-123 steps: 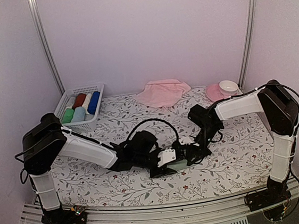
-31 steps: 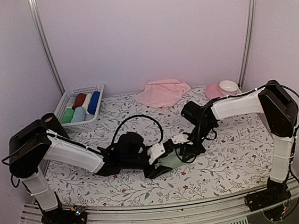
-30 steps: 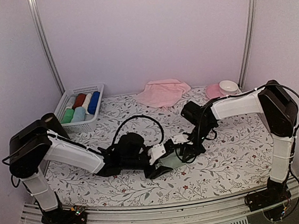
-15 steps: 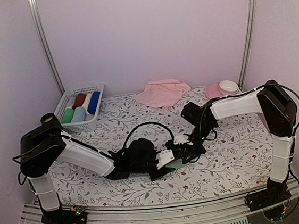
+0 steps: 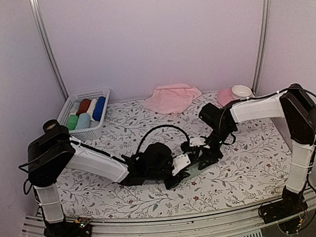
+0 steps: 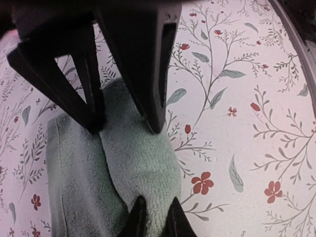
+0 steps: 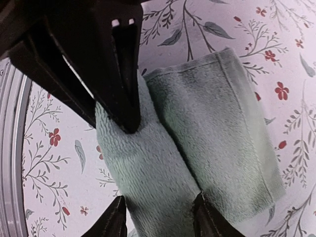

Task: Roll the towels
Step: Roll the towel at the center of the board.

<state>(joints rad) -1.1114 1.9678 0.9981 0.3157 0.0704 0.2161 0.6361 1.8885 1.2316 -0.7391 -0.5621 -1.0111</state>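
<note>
The mint green towel lies partly rolled at the table's front centre, a thick roll beside its flat part. My left gripper is shut, pinching the near end of the roll. From the opposite side my right gripper stands open, its fingertips astride the roll's other end. In the top view the left gripper and right gripper meet over the towel and hide most of it. The pink towel lies crumpled and unrolled at the back centre.
A white basket at the back left holds several rolled cloths. A pink saucer with a white cup sits at the back right. The floral tablecloth covers the table.
My left gripper has closed onto the end of the mint roll and shifted slightly right. My right gripper's jaws have widened around the roll and its arm has drawn a little right.
</note>
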